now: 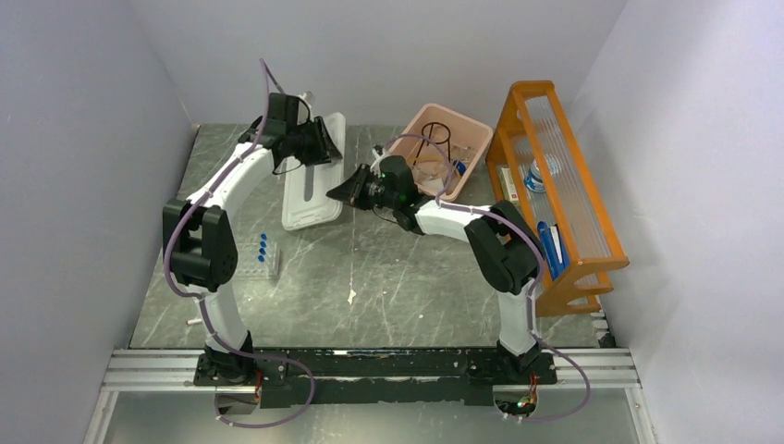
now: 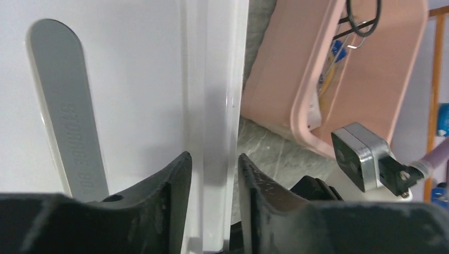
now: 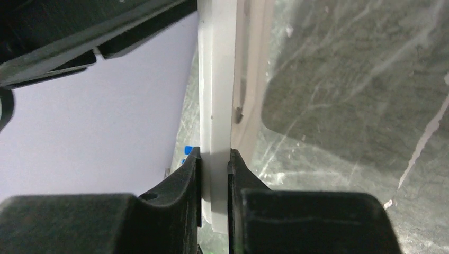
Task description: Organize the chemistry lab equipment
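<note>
A white storage-box lid (image 1: 310, 199) with a grey strip is held up above the back left of the table. My left gripper (image 1: 325, 146) is at its far right edge. In the left wrist view the jaws of my left gripper (image 2: 214, 164) sit on either side of the lid's rim (image 2: 212, 79). My right gripper (image 1: 340, 192) is shut on the lid's right rim (image 3: 217, 106), as the right wrist view of this gripper (image 3: 214, 159) shows. Blue-capped tubes (image 1: 263, 248) stand in a clear rack at the left. A black wire ring (image 1: 436, 139) stands in the pink bin (image 1: 467, 153).
An orange wooden shelf (image 1: 555, 185) with items stands at the right. The pink bin (image 2: 381, 69) holds the wire ring (image 2: 365, 21) and other small items, right of the lid. A small white scrap (image 1: 351, 296) lies mid-table. A small pale piece (image 1: 192, 321) lies at the near left.
</note>
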You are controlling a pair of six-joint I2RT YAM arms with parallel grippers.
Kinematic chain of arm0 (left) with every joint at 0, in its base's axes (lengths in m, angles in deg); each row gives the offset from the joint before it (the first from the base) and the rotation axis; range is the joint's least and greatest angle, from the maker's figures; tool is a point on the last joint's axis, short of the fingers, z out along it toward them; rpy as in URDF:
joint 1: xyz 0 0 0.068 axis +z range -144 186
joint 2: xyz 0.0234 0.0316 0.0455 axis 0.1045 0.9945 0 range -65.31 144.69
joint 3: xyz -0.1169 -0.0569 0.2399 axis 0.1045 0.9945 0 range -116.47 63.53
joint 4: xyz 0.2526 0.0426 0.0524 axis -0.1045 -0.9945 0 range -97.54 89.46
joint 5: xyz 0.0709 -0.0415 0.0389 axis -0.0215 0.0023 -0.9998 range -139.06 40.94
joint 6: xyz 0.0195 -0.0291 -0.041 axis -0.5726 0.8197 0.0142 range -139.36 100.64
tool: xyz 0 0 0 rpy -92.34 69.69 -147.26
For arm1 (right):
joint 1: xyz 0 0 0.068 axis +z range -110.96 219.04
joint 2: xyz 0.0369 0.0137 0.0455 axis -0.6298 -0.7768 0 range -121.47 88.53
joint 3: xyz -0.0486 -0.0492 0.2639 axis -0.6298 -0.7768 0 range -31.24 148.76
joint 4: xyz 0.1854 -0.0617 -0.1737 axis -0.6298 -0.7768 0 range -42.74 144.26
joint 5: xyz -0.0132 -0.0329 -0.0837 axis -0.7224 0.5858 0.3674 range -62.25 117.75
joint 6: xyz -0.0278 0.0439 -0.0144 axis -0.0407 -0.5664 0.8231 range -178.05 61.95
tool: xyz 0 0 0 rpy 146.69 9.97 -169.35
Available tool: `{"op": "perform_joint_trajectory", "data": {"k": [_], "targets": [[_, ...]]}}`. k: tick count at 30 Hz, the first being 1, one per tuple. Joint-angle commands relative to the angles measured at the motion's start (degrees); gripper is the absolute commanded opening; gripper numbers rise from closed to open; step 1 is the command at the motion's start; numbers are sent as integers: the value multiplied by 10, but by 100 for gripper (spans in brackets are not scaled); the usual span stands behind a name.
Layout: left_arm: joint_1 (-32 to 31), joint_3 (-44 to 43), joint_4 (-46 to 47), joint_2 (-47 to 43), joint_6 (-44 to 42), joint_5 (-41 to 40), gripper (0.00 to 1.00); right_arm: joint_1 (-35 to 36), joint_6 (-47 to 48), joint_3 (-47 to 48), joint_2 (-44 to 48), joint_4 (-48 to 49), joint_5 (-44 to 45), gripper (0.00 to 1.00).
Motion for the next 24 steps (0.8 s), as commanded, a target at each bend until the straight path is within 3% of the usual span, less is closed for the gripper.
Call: {"op": "perform_joint_trajectory", "data": {"k": [1, 5, 9, 20, 24], "targets": [[11, -52, -34, -24, -6, 28, 48, -5, 42, 27, 52, 31, 7, 0], [27, -93, -54, -35, -9, 38, 61, -6, 60, 43, 79, 15, 11, 0], [41, -117, -65, -58, -13, 51, 66, -15, 80, 49, 116, -25, 36, 0], [50, -113, -42, -132, -17, 106, 68, -63, 146, 48, 219, -121, 93, 0], [51, -68, -17, -152, -26, 112, 68, -93, 163, 44, 266, -145, 120, 0]]}}
